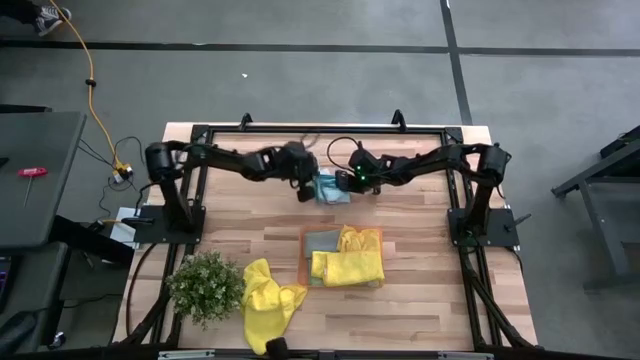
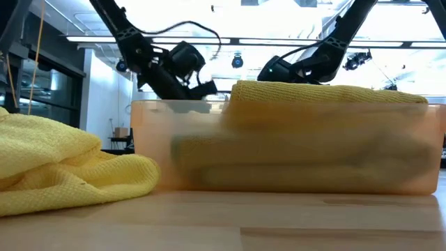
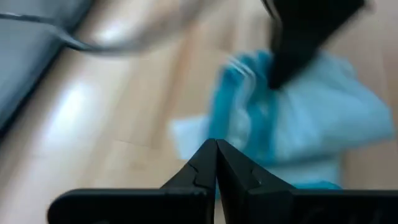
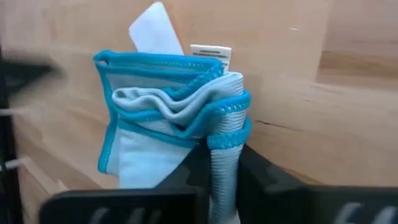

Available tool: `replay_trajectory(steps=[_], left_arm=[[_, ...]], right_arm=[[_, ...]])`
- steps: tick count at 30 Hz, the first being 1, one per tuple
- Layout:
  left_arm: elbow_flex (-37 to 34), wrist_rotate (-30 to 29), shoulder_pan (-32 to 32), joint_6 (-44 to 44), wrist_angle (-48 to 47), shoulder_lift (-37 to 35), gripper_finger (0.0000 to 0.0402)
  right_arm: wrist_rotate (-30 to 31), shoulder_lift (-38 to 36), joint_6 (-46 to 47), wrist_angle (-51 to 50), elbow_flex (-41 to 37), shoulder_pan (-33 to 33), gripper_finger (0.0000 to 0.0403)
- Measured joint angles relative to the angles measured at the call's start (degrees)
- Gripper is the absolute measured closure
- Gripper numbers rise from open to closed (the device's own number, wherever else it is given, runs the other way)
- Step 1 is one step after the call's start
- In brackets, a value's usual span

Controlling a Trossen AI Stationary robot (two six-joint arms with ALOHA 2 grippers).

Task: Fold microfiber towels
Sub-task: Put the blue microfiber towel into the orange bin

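A light blue microfiber towel point(image 1: 328, 188) with a brighter blue hem lies bunched in folds on the wood at the table's far middle. My right gripper point(image 1: 349, 183) comes at it from the right and is shut on it point(image 4: 224, 168). My left gripper point(image 1: 306, 188) stands at the towel's left side, its fingers shut point(image 3: 216, 149) with nothing seen between them. The towel point(image 3: 311, 118) shows just beyond its tips. Folded yellow towels point(image 1: 352, 262) and a grey one point(image 1: 322, 242) lie in an orange tray point(image 1: 303, 255). My left gripper has its shut tips at the towel's pale near edge point(image 3: 193, 134); I cannot tell whether they touch it. My right gripper pinches a bunched, hemmed edge of the towel point(image 4: 225, 134) between its two fingers, several layers together. It slants down from the table's right side. The towel's far corner and label point(image 4: 210, 53) lie on the wood.
The orange tray point(image 2: 293, 160) stands near the table's middle front. A crumpled yellow towel point(image 1: 268, 298) lies at the front, left of the tray, beside a small potted plant point(image 1: 205, 285). Bare wood lies along the right and far left of the table.
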Motion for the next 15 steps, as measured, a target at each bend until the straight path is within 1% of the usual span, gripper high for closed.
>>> replay_trajectory(steps=[1, 2, 4, 6, 11, 15], left_arm=[[0.0, -0.54, 0.52, 0.05, -0.3, -1.59, 0.0401], [0.0, -1.31, 1.07, 0.09, -0.55, -3.32, 0.0401], [0.0, -2.72, 2.21, 0.04, -1.03, -7.29, 0.0402], [0.0, -4.08, 3.46, 0.02, -1.86, -12.05, 0.0402], [0.02, -5.68, 6.32, -0.48, -1.83, -24.57, 0.0401], [0.02, -7.67, 8.09, -5.08, -2.02, -32.52, 0.0402]], right_arm=[[-0.45, -0.16, -1.38, -0.27, 0.01, -0.33, 0.0382], [-1.16, -0.67, -2.83, -0.58, 0.01, -0.85, 0.0389], [-3.04, -1.99, -6.24, -2.43, -0.03, -2.54, 0.0386], [-4.46, -4.91, -10.91, -7.14, -0.38, -4.93, 0.0393], [-5.15, -14.85, -20.44, -16.67, -0.34, -11.06, 0.0398], [-3.82, -23.31, -23.51, -24.1, -0.31, -12.32, 0.04]])
